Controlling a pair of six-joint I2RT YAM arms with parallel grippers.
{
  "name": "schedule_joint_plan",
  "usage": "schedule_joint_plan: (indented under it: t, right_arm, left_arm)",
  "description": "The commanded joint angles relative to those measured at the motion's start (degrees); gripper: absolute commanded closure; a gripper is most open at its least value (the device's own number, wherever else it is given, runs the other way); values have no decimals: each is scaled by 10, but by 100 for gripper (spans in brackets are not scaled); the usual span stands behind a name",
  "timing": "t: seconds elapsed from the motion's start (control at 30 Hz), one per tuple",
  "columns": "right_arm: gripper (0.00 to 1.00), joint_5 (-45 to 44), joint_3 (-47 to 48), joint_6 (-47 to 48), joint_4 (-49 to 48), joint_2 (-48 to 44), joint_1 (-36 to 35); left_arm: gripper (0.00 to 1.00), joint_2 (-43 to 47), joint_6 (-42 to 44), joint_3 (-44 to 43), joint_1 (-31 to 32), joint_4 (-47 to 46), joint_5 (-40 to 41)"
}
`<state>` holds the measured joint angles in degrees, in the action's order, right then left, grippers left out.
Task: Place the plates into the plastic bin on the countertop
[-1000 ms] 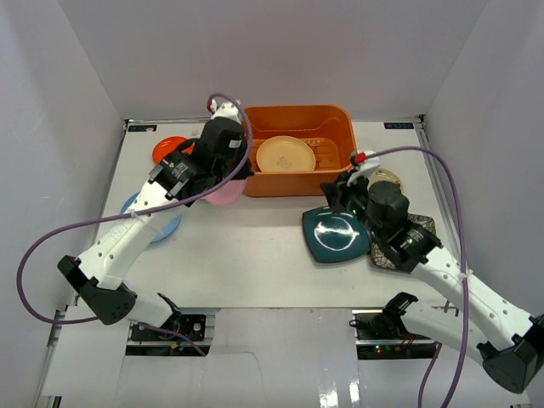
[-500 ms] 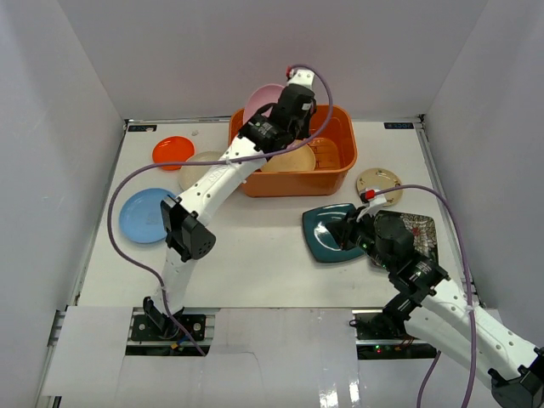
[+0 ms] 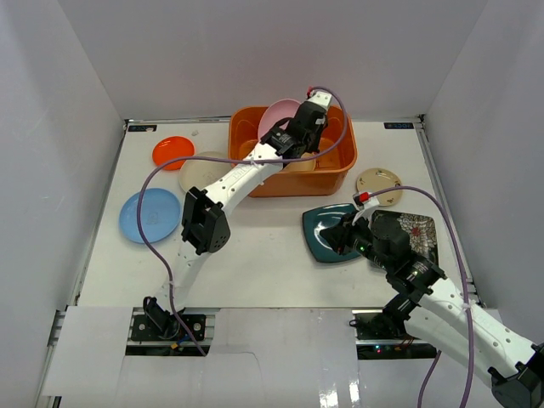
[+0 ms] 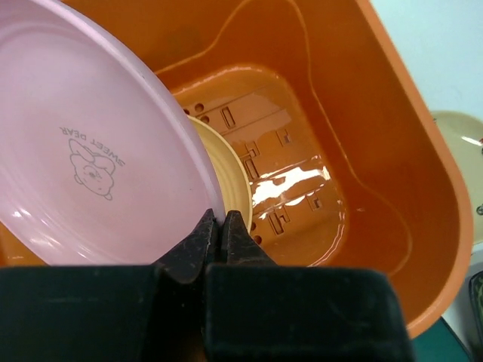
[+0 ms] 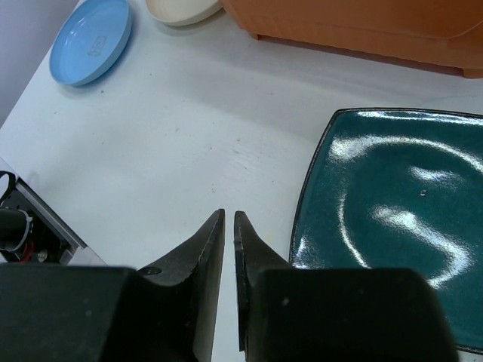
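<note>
Seen from the top camera, your left gripper (image 3: pixel 293 132) is clenched on the pink plate (image 3: pixel 279 115), which stands tilted at the far left of the bin (image 3: pixel 293 187), lower edge inside it and upper edge above the far rim. A yellow plate (image 3: pixel 299 164) lies in the bin, largely hidden by the arm. On the table (image 3: pixel 255 246), left of the bin, lie the red plate (image 3: pixel 172 151), cream plate (image 3: pixel 197 170) and blue plate (image 3: pixel 150 214). To the right lie the beige plate (image 3: pixel 379 185), teal plate (image 3: pixel 321 228) and black plate (image 3: pixel 418 231). Your right gripper (image 3: pixel 336 240) hangs well above the table beside the teal plate. In the left wrist view, the left gripper (image 4: pixel 220 220) pinches the pink plate (image 4: pixel 98 151) at its rim, just in front of the yellow plate (image 4: pixel 232 188) on the slotted bin (image 4: pixel 392 196) floor. In the right wrist view, the right gripper (image 5: pixel 229 217) has its fingers drawn almost together and grasps nothing. It hangs over bare table (image 5: pixel 189 136) just beside the teal plate (image 5: pixel 392 219). The blue plate (image 5: pixel 90 39), cream plate (image 5: pixel 185 9) and bin (image 5: pixel 362 30) lie beyond.
</note>
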<state>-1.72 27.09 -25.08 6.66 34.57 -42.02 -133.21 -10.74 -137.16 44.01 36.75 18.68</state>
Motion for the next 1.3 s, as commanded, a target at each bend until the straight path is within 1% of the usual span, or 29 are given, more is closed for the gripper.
schedule_joint_plan:
  t: [0.0, 0.03, 0.1, 0.13, 0.23, 0.27, 0.37, 0.4, 0.47, 0.53, 0.6, 0.67, 0.7, 0.73, 0.77, 0.8, 0.83, 0.9, 0.93, 0.97, 1.0, 1.03, 1.07, 1.1, 1.13, 1.17, 1.2, 1.23, 1.27]
  right_arm:
    - [84, 4, 10, 4, -26, -1, -3]
    - [83, 4, 14, 6, -25, -1, -3]
    - [83, 2, 22, 10, -21, -1, -4]
    - [83, 0, 25, 11, -19, -1, -4]
    - [83, -6, 37, 21, -11, 1, -4]
    - [83, -10, 43, 27, -5, 2, -4]
    - [82, -26, 71, 44, 13, 7, -4]
    - [82, -25, 77, 48, 13, 8, -4]
    - [81, -15, 95, 60, 14, 22, -5]
    - [80, 6, 113, 78, 14, 38, -5]
    - [79, 35, 128, 91, 11, 71, -6]
    - [76, 66, 159, 110, 9, 101, -11]
    - [76, 75, 170, 117, 9, 134, -15]
    - [75, 81, 193, 123, 7, 151, -30]
    - [75, 84, 204, 136, 5, 168, -41]
    - [74, 82, 214, 142, -3, 200, -67]
    - [74, 80, 234, 150, -9, 216, -82]
    - [71, 75, 256, 172, -26, 271, -112]
    - [70, 72, 272, 181, -24, 293, -141]
    - [69, 66, 305, 202, -23, 338, -157]
    - [66, 59, 321, 214, -25, 360, -183]
    - [64, 50, 337, 223, -26, 383, -193]
    - [61, 46, 372, 234, -24, 430, -202]
    - [56, 48, 391, 247, -22, 457, -211]
    - [53, 48, 411, 266, -16, 480, -213]
    - [52, 50, 432, 275, -11, 528, -214]
    - [47, 56, 478, 288, -5, 554, -215]
    - [46, 62, 502, 310, 7, 578, -215]
    - [44, 61, 528, 320, 14, 626, -215]
  left_arm:
    - [94, 5, 11, 15, 3, -25, -13]
    - [86, 4, 10, 15, 3, -26, -13]
    - [73, 2, 9, 14, 3, -31, -15]
    - [61, 3, 10, 13, 3, -32, -17]
    - [47, 9, 12, 12, 3, -39, -22]
    - [39, 12, 13, 11, 2, -41, -22]
    - [29, 26, 14, 7, 3, -47, -26]
    - [23, 31, 15, 1, 3, -48, -26]
    - [20, 54, 16, -6, 2, -50, -25]
    - [19, 78, 18, -6, 2, -51, -22]
    - [19, 130, 26, 10, 2, -52, -13]
    - [19, 180, 30, 79, 1, -53, 20]
    - [19, 241, 30, 114, -1, -52, 35]
    - [19, 274, 23, 194, -5, -52, 64]
    - [19, 310, 13, 238, -9, -53, 75]
    - [19, 386, 0, 284, -23, -52, 83]
    - [20, 427, -31, 373, -35, -53, 99]
    - [21, 512, -75, 461, -66, -49, 96]
    - [22, 595, -119, 541, -105, -43, 90]
    - [22, 635, -138, 578, -123, -38, 81]
    - [22, 672, -155, 609, -145, -32, 87]
    - [22, 741, -173, 637, -153, -23, 96]
    - [23, 771, -201, 686, -154, -7, 115]
    - [23, 798, -215, 705, -157, 2, 123]
    - [23, 841, -230, 720, -158, 25, 132]
    - [23, 858, -253, 746, -160, 37, 144]
    - [24, 872, -264, 757, -160, 47, 170]
    - [24, 886, -276, 767, -161, 59, 181]
    - [24, 910, -287, 778, -161, 81, 192]
